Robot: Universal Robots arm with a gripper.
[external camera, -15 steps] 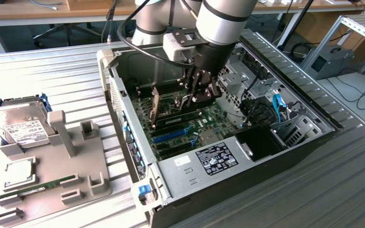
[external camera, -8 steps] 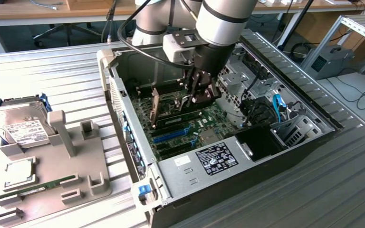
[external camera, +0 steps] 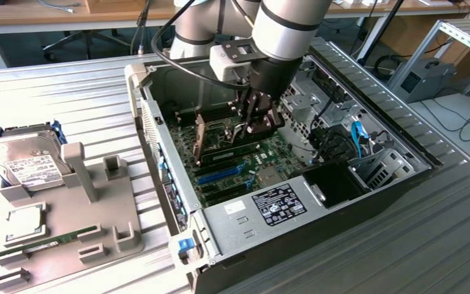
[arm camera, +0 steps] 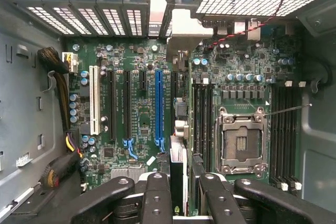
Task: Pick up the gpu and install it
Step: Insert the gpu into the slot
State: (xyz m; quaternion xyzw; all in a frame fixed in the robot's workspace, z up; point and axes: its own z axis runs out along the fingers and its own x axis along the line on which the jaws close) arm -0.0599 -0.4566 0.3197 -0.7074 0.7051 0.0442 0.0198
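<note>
Arm: the silver-grey robot arm [external camera: 288, 27] reaches down from the top of the exterior view into the open black computer tower case [external camera: 398, 168], which lies on its side on the ribbed metal counter [external camera: 63, 98].
Hand: the black hand [external camera: 259, 120] hangs inside the case over the green motherboard [external camera: 256, 162]; its fingers [arm camera: 156, 198] are closed on a thin card that stands edge-on between them.
Gpu: the thin flat green circuit-board gpu [arm camera: 177, 129] is held upright in the hand, dark and edge-on in the wrist view, with its silver metal end bracket [arm camera: 191, 30] up near the case's slotted rear wall.
Position over board: in the wrist view the gpu runs between the long blue expansion slot [arm camera: 158, 103] and the row of black memory slots [arm camera: 202, 121]; whether its edge already sits in a slot cannot be told.
Processor socket: the square silver socket frame [arm camera: 240, 140] lies beside the memory slots, apart from the gpu.
Holder: a grey plastic parts holder [external camera: 71, 226] rests on the counter at the exterior view's left, well apart from the case.
Hard drive: a silver boxy hard drive with a white label [external camera: 27, 162] leans at the holder's far end.
Memory stick: a long narrow green memory stick [external camera: 51, 240] lies in the holder's near part.
</note>
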